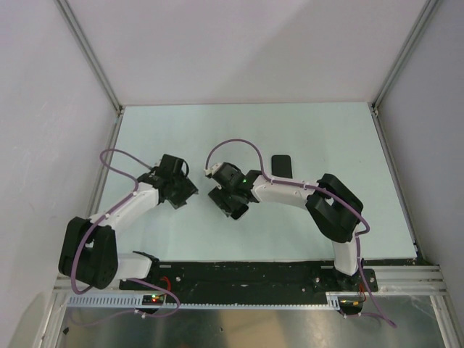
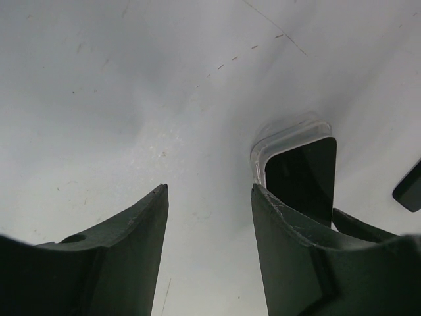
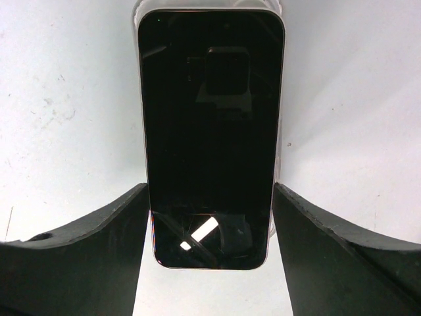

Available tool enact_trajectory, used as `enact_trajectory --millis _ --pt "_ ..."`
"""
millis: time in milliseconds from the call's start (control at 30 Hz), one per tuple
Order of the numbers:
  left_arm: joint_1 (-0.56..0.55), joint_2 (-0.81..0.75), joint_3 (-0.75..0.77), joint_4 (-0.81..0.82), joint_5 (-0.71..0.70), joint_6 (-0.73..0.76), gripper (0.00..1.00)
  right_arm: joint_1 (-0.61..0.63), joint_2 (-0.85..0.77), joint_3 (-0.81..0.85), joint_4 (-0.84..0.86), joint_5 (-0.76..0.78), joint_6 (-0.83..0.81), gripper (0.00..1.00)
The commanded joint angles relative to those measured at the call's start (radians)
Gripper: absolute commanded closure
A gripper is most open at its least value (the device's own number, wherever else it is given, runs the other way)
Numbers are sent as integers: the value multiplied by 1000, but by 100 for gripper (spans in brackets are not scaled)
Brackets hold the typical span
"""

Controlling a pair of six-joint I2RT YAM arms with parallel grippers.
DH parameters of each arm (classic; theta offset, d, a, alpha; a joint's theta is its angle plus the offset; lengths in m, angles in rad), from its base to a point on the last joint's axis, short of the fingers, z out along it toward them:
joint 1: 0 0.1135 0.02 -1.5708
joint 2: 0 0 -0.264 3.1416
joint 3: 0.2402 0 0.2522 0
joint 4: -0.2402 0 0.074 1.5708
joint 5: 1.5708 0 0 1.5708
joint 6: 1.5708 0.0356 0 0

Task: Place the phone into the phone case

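The phone (image 3: 210, 118) lies screen up, its far end on the clear phone case (image 3: 210, 4), whose rim shows around that end. I cannot tell if it is fully seated. My right gripper (image 3: 210, 187) is open, one finger on each side of the phone's near end; I cannot tell whether they touch it. In the top view the right gripper (image 1: 230, 203) hides most of both things. My left gripper (image 1: 183, 194) is open and empty, just left of them. In the left wrist view (image 2: 209, 187) the phone (image 2: 302, 178) and the case corner (image 2: 283, 135) show beyond its right finger.
A small black rectangular object (image 1: 281, 165) lies flat on the pale table behind the right arm; it also shows at the right edge of the left wrist view (image 2: 410, 187). Walls and metal posts (image 1: 94, 61) bound the table on three sides.
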Motion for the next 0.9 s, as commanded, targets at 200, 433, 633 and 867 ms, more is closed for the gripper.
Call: enact_trajectory --millis 200,433,633,867 --pt "4 80 95 6 -4 15 42 -9 -19 53 27 11 10 15" --pt "-2 166 184 6 9 52 44 -43 -64 60 40 -26 45 13" --pt "-23 297 288 6 36 121 53 -103 -220 -59 45 3 208 18" --pt "-85 409 344 6 47 157 61 -142 -418 -290 76 -6 358 23"
